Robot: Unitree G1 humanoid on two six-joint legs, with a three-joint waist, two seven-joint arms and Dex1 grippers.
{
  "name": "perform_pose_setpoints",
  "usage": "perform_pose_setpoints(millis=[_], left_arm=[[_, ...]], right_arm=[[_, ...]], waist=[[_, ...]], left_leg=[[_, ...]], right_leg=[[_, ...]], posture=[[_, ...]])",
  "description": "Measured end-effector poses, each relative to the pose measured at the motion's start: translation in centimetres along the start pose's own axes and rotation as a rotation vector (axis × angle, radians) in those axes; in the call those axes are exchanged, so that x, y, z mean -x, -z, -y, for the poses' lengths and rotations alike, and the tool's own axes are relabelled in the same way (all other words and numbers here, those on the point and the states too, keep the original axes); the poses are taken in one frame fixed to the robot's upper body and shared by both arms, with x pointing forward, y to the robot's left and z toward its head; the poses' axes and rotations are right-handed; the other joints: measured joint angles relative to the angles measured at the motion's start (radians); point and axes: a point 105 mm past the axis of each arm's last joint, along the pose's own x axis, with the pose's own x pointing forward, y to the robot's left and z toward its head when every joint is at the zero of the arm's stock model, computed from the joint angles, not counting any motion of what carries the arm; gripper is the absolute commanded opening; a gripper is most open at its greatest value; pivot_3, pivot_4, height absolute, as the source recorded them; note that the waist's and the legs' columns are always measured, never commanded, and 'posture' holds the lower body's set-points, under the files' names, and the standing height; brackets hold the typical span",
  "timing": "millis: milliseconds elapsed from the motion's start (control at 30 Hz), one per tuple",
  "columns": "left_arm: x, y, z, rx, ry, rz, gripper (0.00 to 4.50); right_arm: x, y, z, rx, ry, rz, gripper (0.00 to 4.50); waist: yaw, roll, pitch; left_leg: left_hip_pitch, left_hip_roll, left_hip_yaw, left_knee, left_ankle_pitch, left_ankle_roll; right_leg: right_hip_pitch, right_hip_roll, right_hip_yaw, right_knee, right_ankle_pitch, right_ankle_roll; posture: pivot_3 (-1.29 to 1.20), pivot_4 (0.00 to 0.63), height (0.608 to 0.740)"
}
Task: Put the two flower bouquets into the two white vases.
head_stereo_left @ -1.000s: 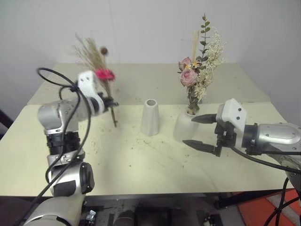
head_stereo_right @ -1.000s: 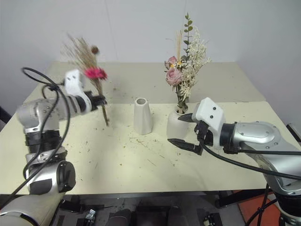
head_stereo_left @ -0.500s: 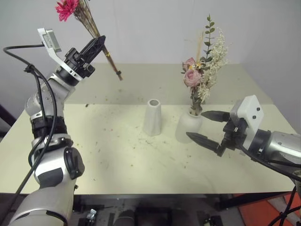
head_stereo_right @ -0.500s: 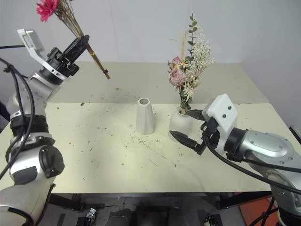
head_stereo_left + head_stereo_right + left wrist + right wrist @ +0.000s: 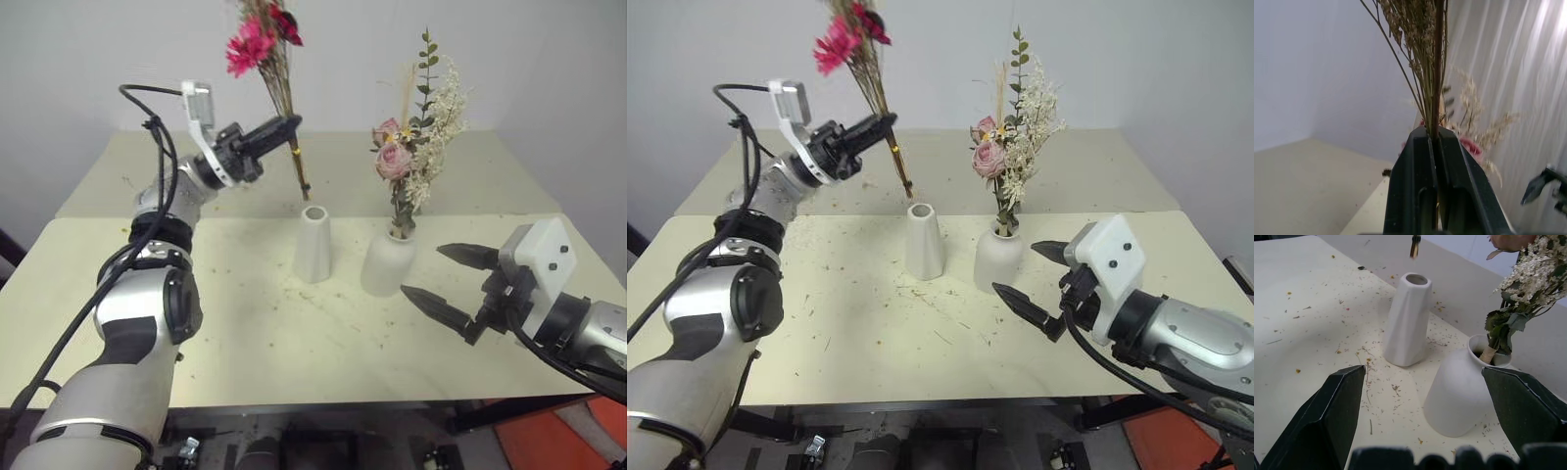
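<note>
Since a moment ago the left arm has swung its dried bouquet (image 5: 263,59) in from the far left, so the stems now hang just above the mouth of the slim vase (image 5: 313,244), their cut ends a little toward 11 o'clock of the opening. Left gripper (image 5: 292,124) is clamped tight on those stems, magenta daisy up at 12 o'clock against the plain white wall (image 5: 88,59). Both vases stand on a pale cream table (image 5: 245,343) littered with dry flecks and bits of stalk; a duller, greyer-beige surface sits behind it at 12 o'clock. At 3 o'clock of the slim vase, close but apart, the round vase (image 5: 388,262) holds the rose bouquet (image 5: 416,147) upright. Farther toward 4 o'clock the right gripper (image 5: 443,284) hovers over the table with fingers spread wide, holding nothing, and has drawn back slightly from the round vase.
</note>
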Motion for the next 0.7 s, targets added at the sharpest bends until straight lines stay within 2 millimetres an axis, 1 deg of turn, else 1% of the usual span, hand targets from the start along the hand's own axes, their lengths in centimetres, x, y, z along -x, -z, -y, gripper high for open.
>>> perform_pose_setpoints(millis=[167, 467, 700], left_arm=[[-0.3, 0.5, -0.2, -0.009, -0.012, -0.007, 0.02], [-0.5, 1.1, -0.3, 0.003, -0.021, -0.016, 0.02], [-0.9, 2.1, -0.2, -0.005, -0.017, -0.067, 0.02]], right_arm=[[0.1, 0.5, -0.2, -0.01, 0.0, -0.028, 4.5], [0.2, 0.5, 0.3, 0.008, 0.026, -0.039, 4.5], [0.2, 0.4, 0.6, 0.019, 0.044, -0.031, 4.5]], waist=[[0.002, 0.0, 0.0], [0.002, 0.0, 0.0], [0.002, 0.0, 0.0]], left_leg=[[0.0, 0.0, 0.0, 0.0, 0.0, 0.0], [0.0, 0.0, 0.0, 0.0, 0.0, 0.0], [0.0, 0.0, 0.0, 0.0, 0.0, 0.0]], right_leg=[[0.0, 0.0, 0.0, 0.0, 0.0, 0.0], [0.0, 0.0, 0.0, 0.0, 0.0, 0.001], [0.0, 0.0, 0.0, 0.0, 0.0, 0.001]], posture=[[0.0, 0.15, 0.74], [0.0, 0.15, 0.74], [0.0, 0.15, 0.74]])
